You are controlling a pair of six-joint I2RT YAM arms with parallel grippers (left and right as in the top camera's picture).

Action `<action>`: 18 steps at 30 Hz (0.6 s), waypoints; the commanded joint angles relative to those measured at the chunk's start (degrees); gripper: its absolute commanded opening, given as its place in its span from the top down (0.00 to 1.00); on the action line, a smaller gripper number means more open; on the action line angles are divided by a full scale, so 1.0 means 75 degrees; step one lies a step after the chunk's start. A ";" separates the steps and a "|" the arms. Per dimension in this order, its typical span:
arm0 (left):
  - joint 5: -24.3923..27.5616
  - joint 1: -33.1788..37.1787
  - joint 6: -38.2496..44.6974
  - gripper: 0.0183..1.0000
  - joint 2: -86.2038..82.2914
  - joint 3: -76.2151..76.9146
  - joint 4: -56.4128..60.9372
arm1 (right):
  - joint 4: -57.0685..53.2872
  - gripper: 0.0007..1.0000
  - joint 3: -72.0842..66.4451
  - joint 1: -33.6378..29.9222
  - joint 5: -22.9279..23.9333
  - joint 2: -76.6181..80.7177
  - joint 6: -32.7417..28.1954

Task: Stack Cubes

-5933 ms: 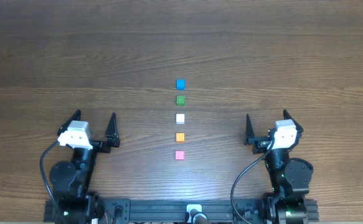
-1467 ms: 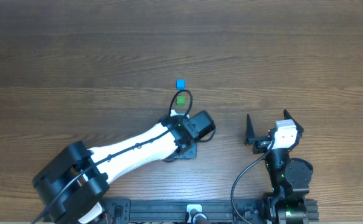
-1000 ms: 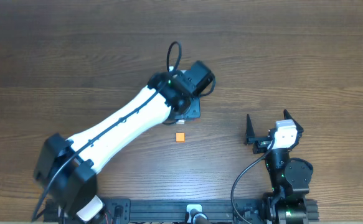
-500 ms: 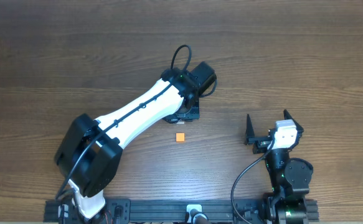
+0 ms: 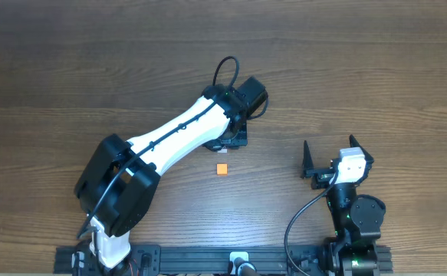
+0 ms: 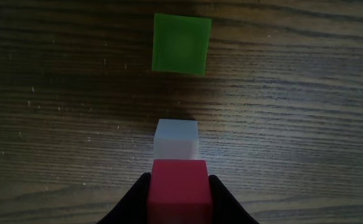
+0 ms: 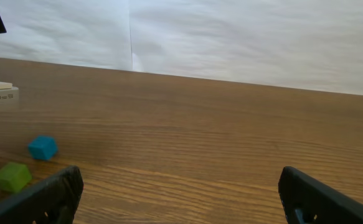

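My left gripper (image 6: 179,205) is shut on a pink cube (image 6: 178,190), which hangs just over the near side of a white cube (image 6: 177,138); I cannot tell if they touch. A green cube (image 6: 181,45) lies on the table just past the white one. From above, the left arm reaches across the middle and its gripper (image 5: 232,139) covers those cubes. An orange cube (image 5: 221,169) sits alone on the table nearer the arm bases. My right gripper (image 5: 329,153) stands open at the right, nothing between its fingers. Its wrist view has the green cube (image 7: 12,176) and a blue cube (image 7: 42,147).
The wooden table (image 5: 376,69) is bare to the far side, left and right. A white wall (image 7: 243,43) rises behind the table's far edge. The left arm's white link (image 5: 173,138) slants over the table's middle left.
The pink cube has left its spot at the near end of the row, taken by my left gripper. The left arm carried it over the white cube. The right arm has not moved.
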 commanded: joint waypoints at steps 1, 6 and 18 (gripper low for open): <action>-0.0038 0.0093 -0.0061 0.98 0.0122 -0.0061 0.0058 | -0.0026 0.01 -0.0047 -0.0038 0.0020 -0.0070 -0.0038; -0.0035 0.0119 -0.0061 0.98 0.0125 -0.0216 0.0157 | -0.0026 0.01 -0.0047 -0.0038 0.0020 -0.0070 -0.0038; -0.0035 0.0117 -0.0061 0.98 0.0134 -0.0335 0.0309 | -0.0026 0.01 -0.0047 -0.0038 0.0020 -0.0070 -0.0038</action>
